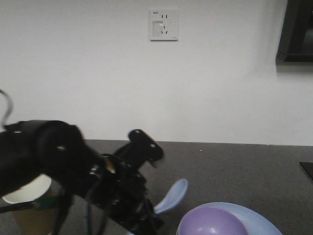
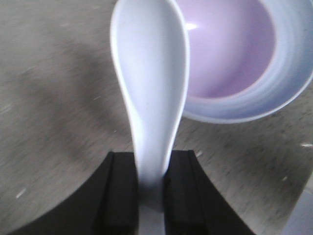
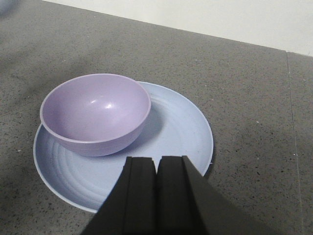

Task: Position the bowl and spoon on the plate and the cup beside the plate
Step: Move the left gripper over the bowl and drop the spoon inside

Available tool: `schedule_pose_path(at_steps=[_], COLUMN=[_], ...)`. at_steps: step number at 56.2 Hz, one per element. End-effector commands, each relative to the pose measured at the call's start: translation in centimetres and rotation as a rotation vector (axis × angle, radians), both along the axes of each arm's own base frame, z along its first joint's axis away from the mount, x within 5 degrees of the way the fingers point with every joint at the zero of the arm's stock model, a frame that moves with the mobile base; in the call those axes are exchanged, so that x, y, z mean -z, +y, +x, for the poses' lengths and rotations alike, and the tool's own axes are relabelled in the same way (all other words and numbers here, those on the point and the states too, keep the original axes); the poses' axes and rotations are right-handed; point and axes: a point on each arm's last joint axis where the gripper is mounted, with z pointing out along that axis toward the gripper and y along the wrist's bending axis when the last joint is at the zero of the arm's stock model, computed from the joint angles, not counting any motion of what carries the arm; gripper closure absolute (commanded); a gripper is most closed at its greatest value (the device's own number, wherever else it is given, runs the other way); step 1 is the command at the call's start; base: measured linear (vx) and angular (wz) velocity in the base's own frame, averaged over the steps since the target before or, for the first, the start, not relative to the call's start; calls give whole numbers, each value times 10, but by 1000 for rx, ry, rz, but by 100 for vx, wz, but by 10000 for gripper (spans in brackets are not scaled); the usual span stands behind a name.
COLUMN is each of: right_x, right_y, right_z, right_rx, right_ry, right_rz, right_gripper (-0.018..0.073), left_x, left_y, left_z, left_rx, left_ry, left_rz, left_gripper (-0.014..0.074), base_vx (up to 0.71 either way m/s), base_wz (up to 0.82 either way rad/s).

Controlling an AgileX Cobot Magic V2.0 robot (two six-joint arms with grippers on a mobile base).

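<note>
Front view: the left gripper (image 1: 146,215) is clamped on the handle of the spoon (image 1: 173,195). The spoon's long axis slants up and right, scoop end leading toward the bowl (image 1: 212,223), which sits on the plate (image 1: 264,221). The cup (image 1: 27,203) stands on the table (image 1: 234,166) at far left, partly behind the left arm and apart from the plate. Left wrist view: the spoon (image 2: 151,88) lies in line with the left gripper (image 2: 150,169), handle pinched between both pads, scoop tip reaching the edge of the bowl (image 2: 230,49) and the plate (image 2: 288,83). Right wrist view: the right gripper (image 3: 157,166) has its jaws pressed together on nothing, near the plate (image 3: 176,132); the bowl (image 3: 95,110) rests left of centre. Judgement: bowl step done, spoon placement in hand, cup pending. Next move needs the spoon lowered onto the plate, then released.
</note>
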Motion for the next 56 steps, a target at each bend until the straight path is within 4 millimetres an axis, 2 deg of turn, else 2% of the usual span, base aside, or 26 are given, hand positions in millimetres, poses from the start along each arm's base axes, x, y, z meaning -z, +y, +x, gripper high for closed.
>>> schedule_pose_path(at_steps=[1,9,19,28,41,48,56], right_x=[-16,-16,-16,-16,-17,-17,-17], right_y=[0,0,0,0,0,0,0], right_z=[3,2,2,3,3,3,3], right_rx=[8,8,8,9,9,10,9], right_ry=[-101,-100,-100,-101,-114,-117,-117], right_rz=[22,22,22,18,20,20,17], right_gripper=[568,568,568,568,568,568,568], left_x=[-12,6,6,0,1,-2,-26], left_y=[-32,-64,-75,-76,-76,-73,-55], left_z=[4,20,34,35,35,33,23], left_rx=[36,36,22,17,18,22,27], left_ry=[-3,96,119,94,97,86,37], left_rz=[-57,3,55,27,30,44,102], left_gripper=[594,589,522,383,114,43,35], base_vx=[0,0,0,0,0,0,0], base_wz=[0,0,0,0,0,0,0])
